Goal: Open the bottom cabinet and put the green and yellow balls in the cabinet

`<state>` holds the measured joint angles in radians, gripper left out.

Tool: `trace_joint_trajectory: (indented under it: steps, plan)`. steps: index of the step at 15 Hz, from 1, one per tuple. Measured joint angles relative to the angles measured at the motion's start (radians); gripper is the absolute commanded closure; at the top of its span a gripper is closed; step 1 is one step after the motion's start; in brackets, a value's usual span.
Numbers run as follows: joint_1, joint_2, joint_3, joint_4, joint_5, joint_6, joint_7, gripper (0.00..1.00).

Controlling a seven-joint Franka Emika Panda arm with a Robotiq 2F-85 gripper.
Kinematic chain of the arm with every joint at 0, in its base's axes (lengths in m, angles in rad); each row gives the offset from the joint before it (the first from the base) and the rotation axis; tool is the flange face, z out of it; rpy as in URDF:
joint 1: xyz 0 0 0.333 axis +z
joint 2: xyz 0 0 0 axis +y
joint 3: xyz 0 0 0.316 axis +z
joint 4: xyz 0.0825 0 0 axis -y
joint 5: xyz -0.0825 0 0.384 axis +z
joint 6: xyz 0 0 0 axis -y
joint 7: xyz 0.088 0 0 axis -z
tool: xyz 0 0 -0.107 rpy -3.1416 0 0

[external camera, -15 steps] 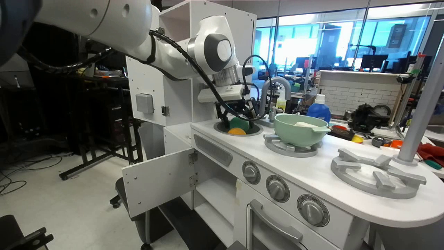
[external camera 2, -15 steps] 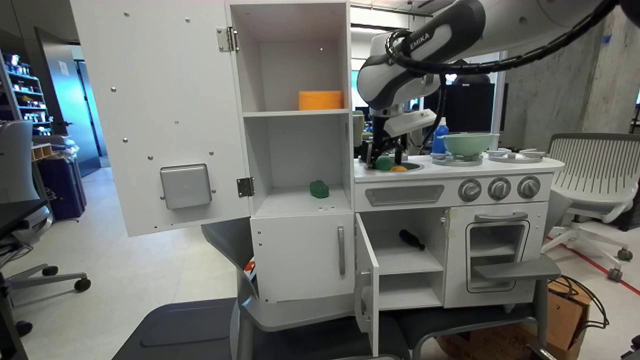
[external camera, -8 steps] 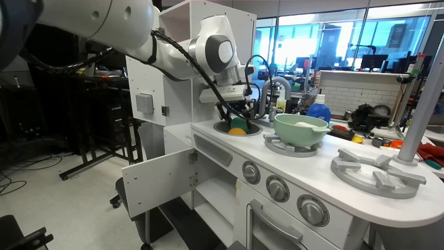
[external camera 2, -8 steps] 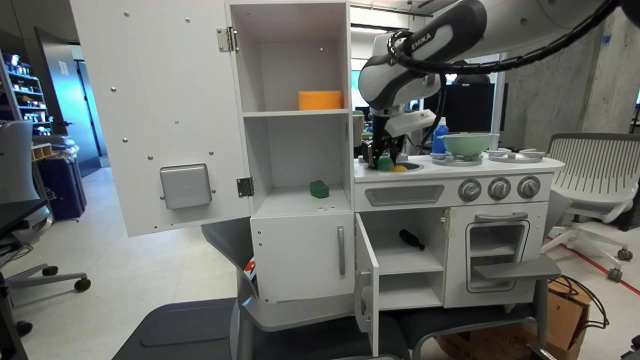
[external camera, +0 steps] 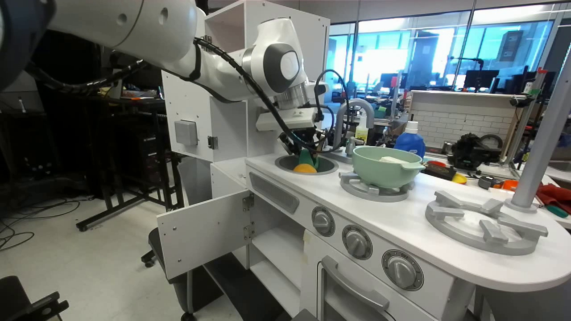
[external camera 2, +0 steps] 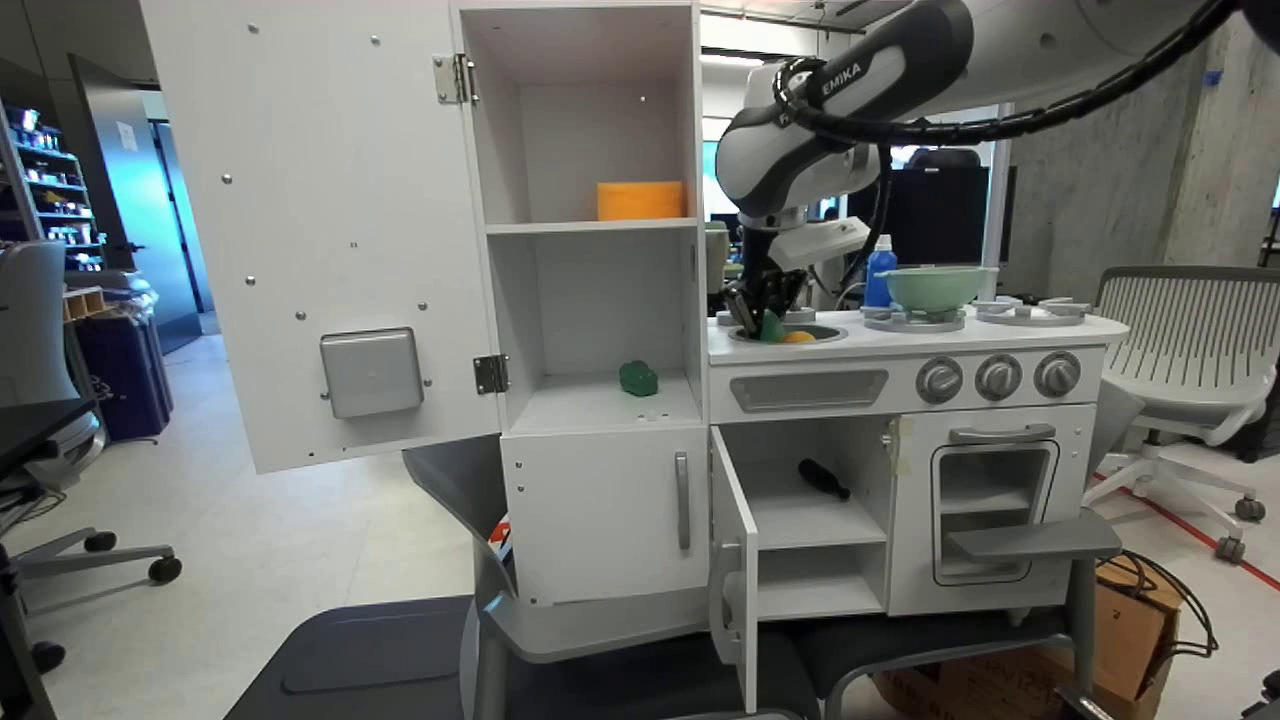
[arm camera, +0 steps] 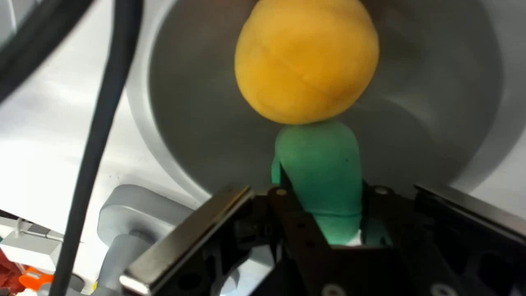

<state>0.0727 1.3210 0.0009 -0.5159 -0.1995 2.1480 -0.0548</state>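
While the green ball (arm camera: 324, 164) is clamped in the gripper (arm camera: 322, 176) in the wrist view, the yellow ball (arm camera: 306, 61) is seen just beside it in the round grey sink basin (arm camera: 197, 102); in an exterior view, both balls are seen at the basin, and a pale-green bowl (external camera: 383, 169) is carried by a stove burner (external camera: 372, 195); in an exterior view, the bottom cabinet (external camera 2: 800, 525) is shown with its door (external camera 2: 745, 580) swung open, and an elongated black object (external camera 2: 823, 479) is contained in it.
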Motion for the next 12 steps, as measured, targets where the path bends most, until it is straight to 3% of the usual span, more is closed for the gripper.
trace_joint_trajectory:
  steps: [12]
  plan:
    - [0.024, -0.085, 0.023, 0.040, -0.003, -0.033, -0.043, 0.94]
